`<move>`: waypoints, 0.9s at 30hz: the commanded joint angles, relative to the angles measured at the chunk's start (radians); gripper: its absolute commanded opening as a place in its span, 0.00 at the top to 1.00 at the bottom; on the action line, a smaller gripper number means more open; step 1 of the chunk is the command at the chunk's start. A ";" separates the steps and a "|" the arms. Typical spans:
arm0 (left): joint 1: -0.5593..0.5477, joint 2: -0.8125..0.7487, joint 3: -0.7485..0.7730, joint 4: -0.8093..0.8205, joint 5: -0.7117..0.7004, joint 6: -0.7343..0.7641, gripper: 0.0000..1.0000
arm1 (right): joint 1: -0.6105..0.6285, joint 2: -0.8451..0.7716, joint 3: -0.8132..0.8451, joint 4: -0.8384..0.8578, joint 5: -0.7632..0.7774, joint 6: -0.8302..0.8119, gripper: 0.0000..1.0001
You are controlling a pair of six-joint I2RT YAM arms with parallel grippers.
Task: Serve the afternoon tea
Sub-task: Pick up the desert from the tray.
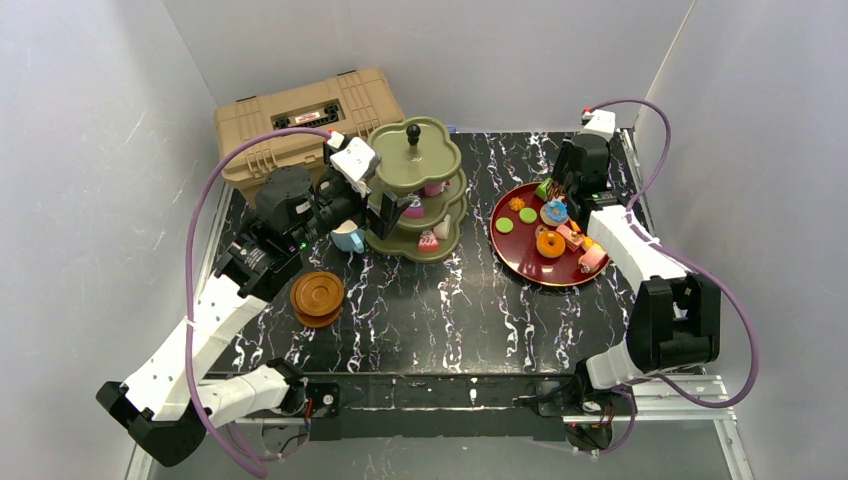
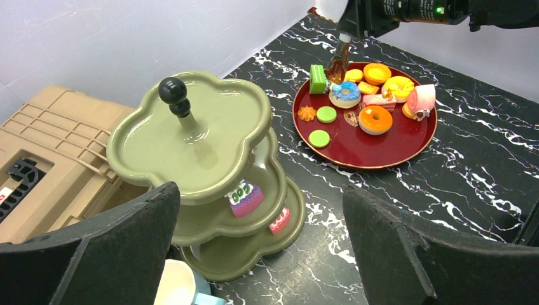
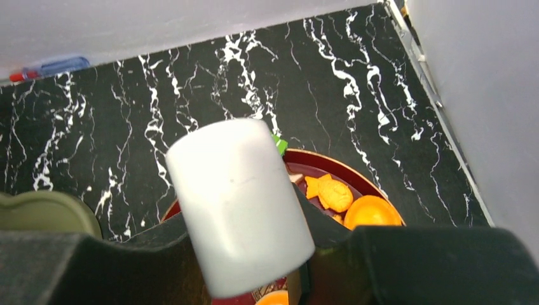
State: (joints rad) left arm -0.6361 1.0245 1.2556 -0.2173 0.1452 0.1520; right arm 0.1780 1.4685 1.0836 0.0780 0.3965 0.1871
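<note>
The olive-green three-tier stand (image 1: pixel 415 160) with a black knob stands at the back left; a purple-and-pink cake (image 2: pixel 245 197) lies on its middle tier and a red-pink one (image 2: pixel 279 221) on the bottom tier. My left gripper (image 2: pixel 259 194) hangs open just left of the stand, nothing between its fingers. A light-blue mug (image 1: pixel 348 238) sits under it. Brown saucers (image 1: pixel 317 297) are stacked in front. A dark red plate (image 1: pixel 520 262) holds several toy cakes and donuts. My right gripper (image 3: pixel 254 254) is shut on the white end of tongs (image 2: pixel 339 60), whose tips reach the plate's far edge.
A tan toolbox (image 1: pixel 300 115) stands at the back left corner, behind the stand. White walls close in the black marble table (image 1: pixel 440 320) on three sides. A blue-and-red pen-like thing (image 3: pixel 51 67) lies along the back wall.
</note>
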 commanded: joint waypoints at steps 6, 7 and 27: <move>0.013 -0.036 -0.014 0.012 0.009 -0.008 0.02 | -0.004 0.050 0.093 0.136 0.071 0.019 0.57; 0.013 -0.036 -0.015 0.012 0.008 -0.008 0.02 | -0.005 0.057 0.096 0.140 0.071 0.023 0.57; 0.023 -0.047 -0.022 0.013 0.027 -0.013 0.02 | -0.014 0.134 0.118 0.187 0.064 0.092 0.42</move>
State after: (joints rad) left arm -0.6205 1.0004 1.2358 -0.2173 0.1543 0.1482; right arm 0.1696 1.5982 1.1431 0.1829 0.4427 0.2588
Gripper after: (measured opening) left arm 0.981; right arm 0.569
